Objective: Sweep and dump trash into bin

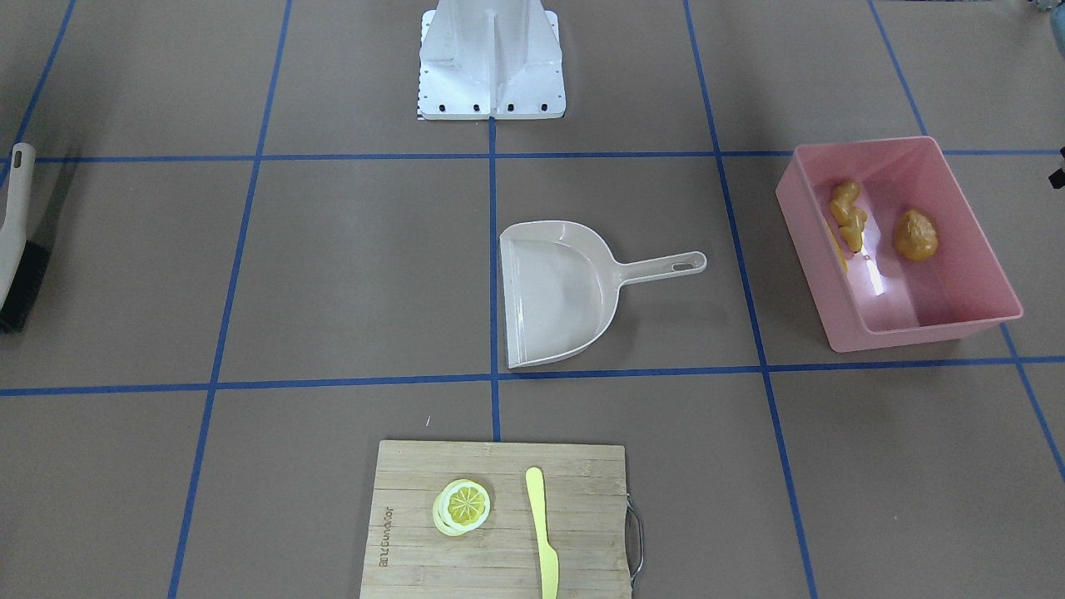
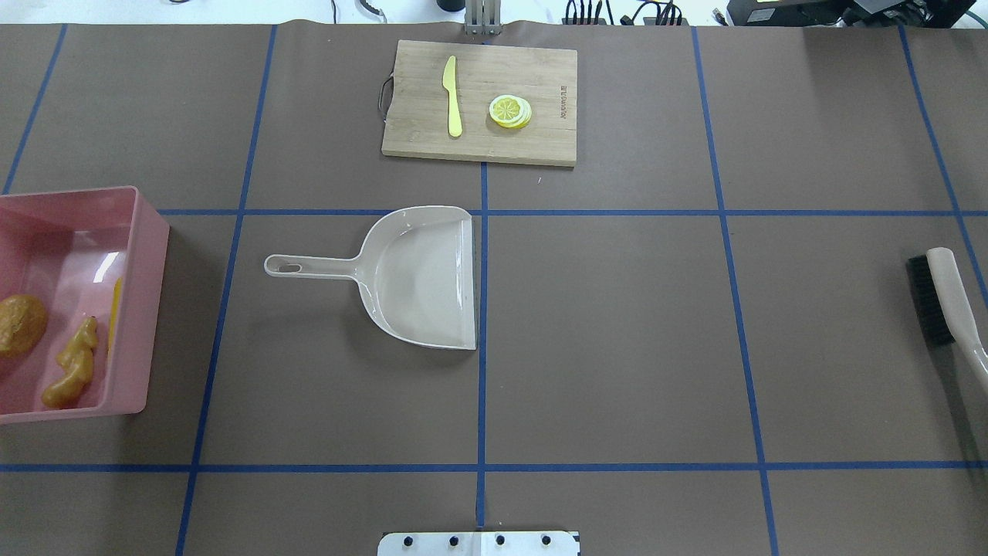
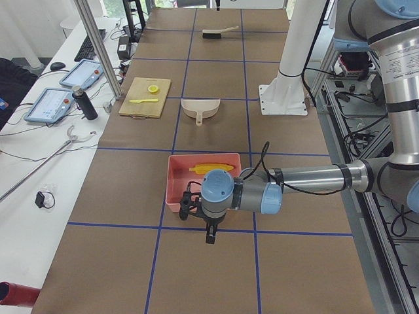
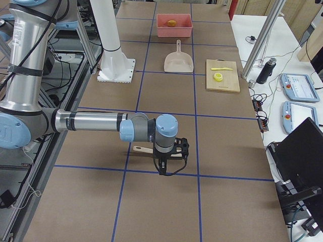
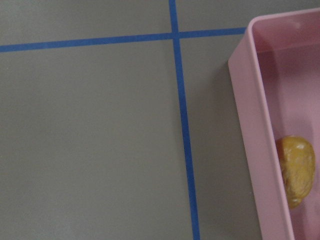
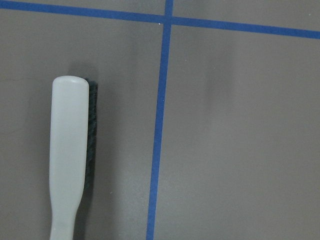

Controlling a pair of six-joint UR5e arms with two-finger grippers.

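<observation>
The pink bin [image 1: 923, 333] stands at the table's end on my left. In it lie the knobbly ginger root [image 1: 849, 218], the tan potato [image 1: 915, 235] and a sliver of the yellow corn cob [image 1: 839, 249] against one wall. The overhead view shows the bin [image 2: 147, 309] with the potato [image 2: 19, 324], ginger [image 2: 73, 363] and corn [image 2: 116, 309]. My left gripper [image 3: 208, 230] hangs beside the bin's [image 3: 175, 186] outer end; I cannot tell whether it is open. My right gripper [image 4: 169, 166] hovers over the brush [image 4: 144, 149]; I cannot tell its state either. The left wrist view catches the bin's wall [image 5: 255, 125] and the potato [image 5: 296, 170].
A beige dustpan [image 2: 421, 278] lies mid-table, handle toward the bin. The brush [image 2: 945, 305] lies at the table's end on my right, also in the right wrist view [image 6: 70, 150]. A wooden cutting board [image 1: 582, 499] at the far edge holds a lemon slice [image 1: 462, 506] and a knife [image 1: 542, 532].
</observation>
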